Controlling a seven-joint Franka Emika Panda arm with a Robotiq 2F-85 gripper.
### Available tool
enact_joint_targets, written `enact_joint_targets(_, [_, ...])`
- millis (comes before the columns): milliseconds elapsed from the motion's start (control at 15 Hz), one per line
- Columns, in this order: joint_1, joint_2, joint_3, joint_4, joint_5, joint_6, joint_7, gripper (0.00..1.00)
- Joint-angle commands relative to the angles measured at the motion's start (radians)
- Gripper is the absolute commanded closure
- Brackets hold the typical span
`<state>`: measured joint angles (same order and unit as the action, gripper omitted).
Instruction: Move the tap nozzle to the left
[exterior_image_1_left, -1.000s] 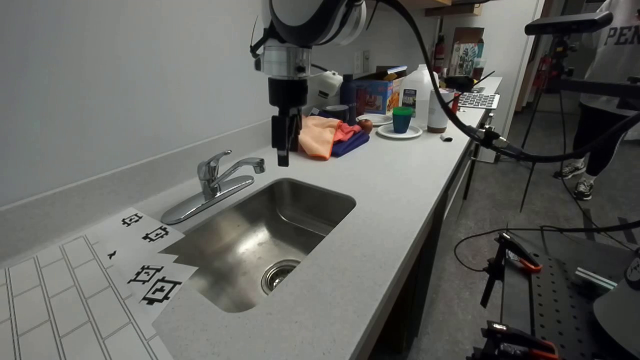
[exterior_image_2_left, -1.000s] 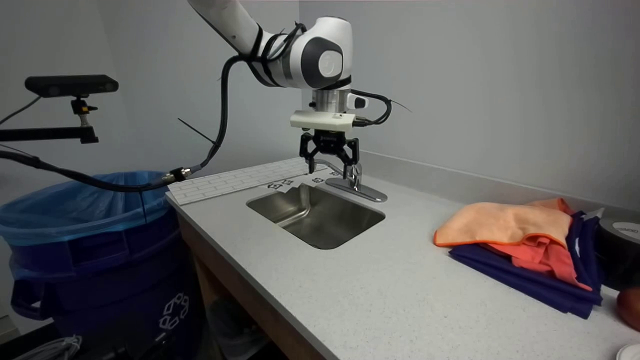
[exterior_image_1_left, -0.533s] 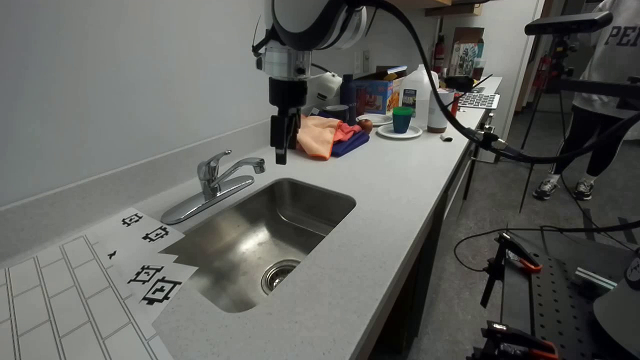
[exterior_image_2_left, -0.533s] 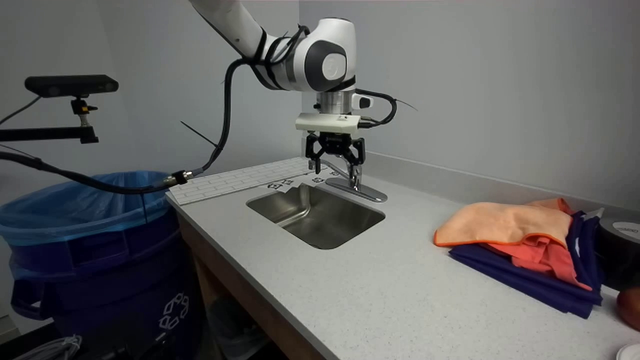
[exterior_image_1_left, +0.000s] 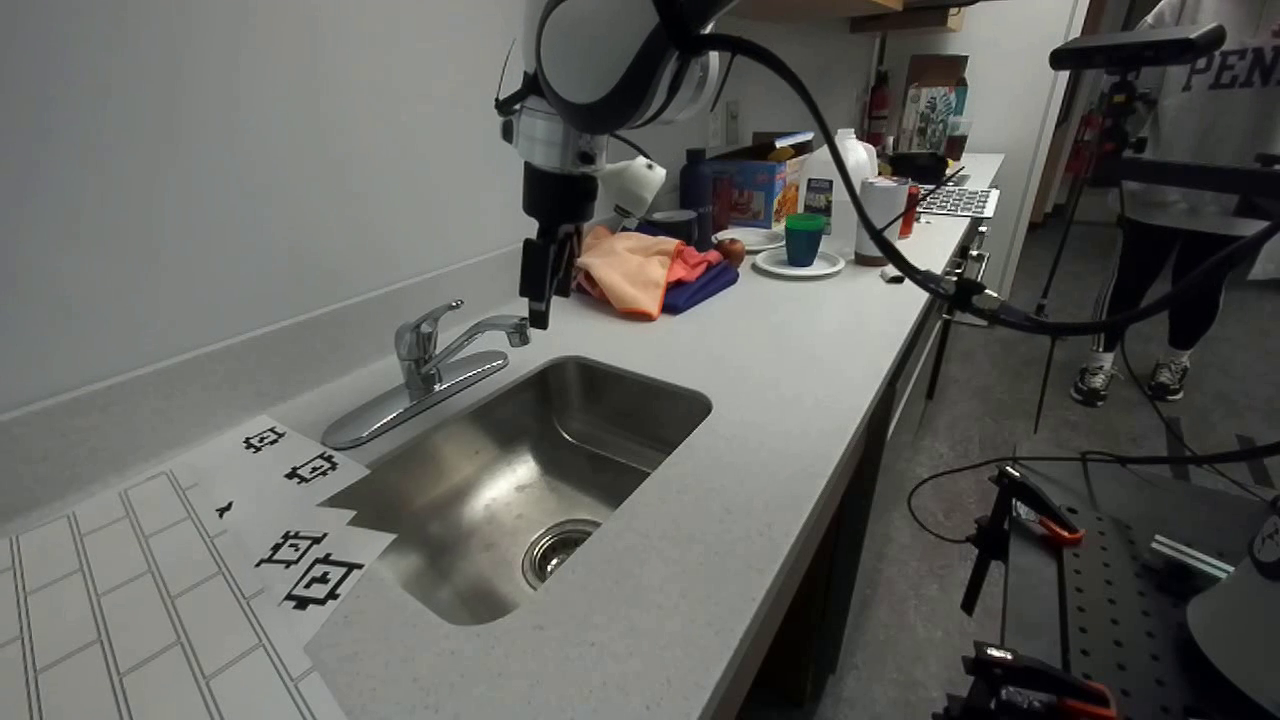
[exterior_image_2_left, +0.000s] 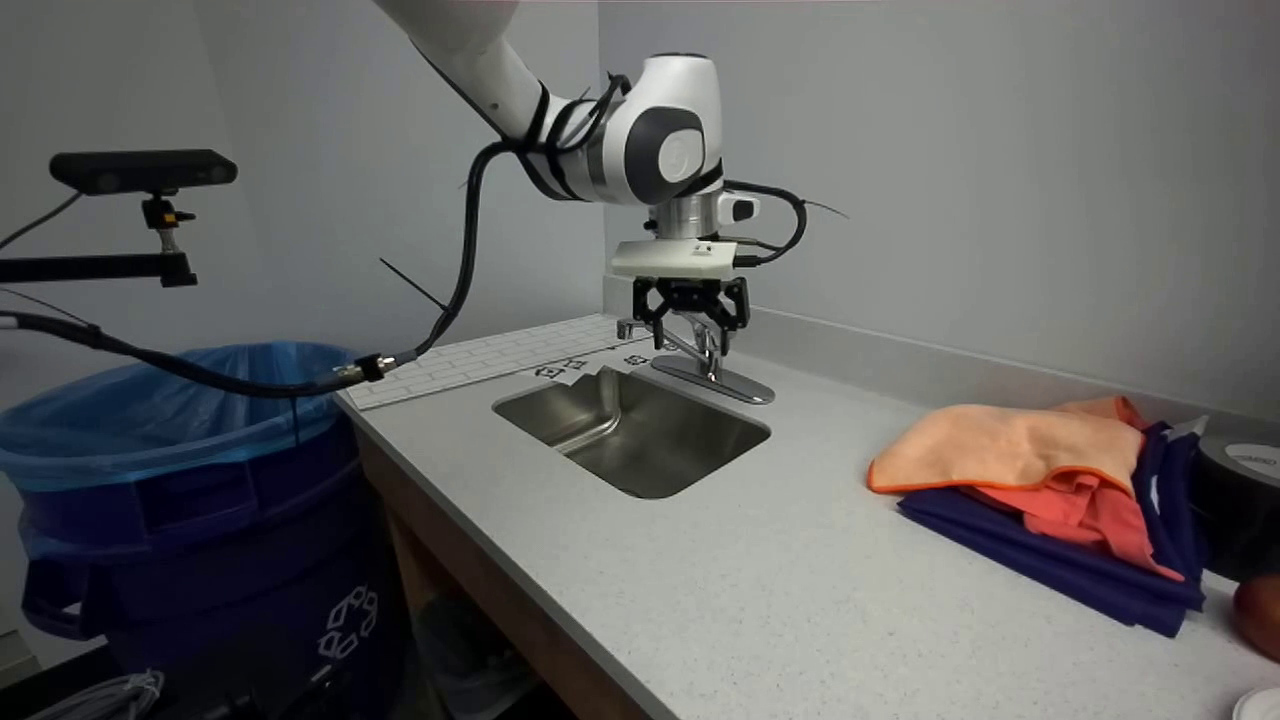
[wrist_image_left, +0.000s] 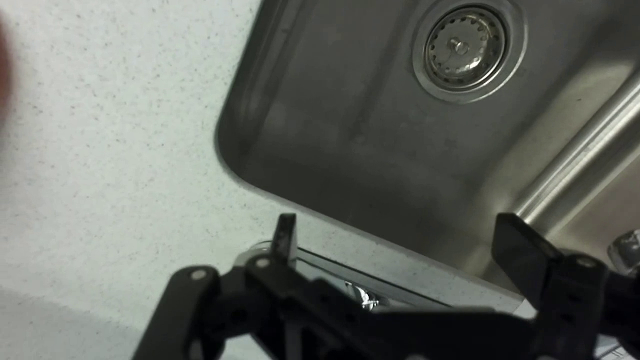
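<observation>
Wrist view: see fingers (wrist_image_left: 522, 255) parted wide, with the end of the tap nozzle (wrist_image_left: 625, 251) outside their gap, beyond the finger at the view's right.

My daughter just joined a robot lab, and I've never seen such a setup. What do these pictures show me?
The white machine is a robot arm, ending in a black two-fingered gripper. Some pictures are taken from outside, from two spots; the close-up comes from its wrist, looking down past the gripper into a steel sink. The sink is set in a pale counter, which also bears a heap of cloths and, farther along, a cup on a plate. Nothing is held: the gripper is open, close to the tap nozzle, the silver spout that the robot is meant to move left.
</observation>
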<state>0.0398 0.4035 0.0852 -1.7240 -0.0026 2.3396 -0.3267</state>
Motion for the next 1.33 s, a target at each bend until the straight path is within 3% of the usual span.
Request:
enact_joint_targets(0, [-0.008, 0.050, 0.014, 0.072, 0.007, 0.022, -0.002, 0.00])
enact_joint_targets(333, [-0.016, 0.089, 0.056, 0.122, 0.094, -0.015, -0.013, 0.00])
enact_joint_targets(1267, [0.008, 0.204, 0.140, 0.235, 0.183, -0.008, 0.003, 0.00])
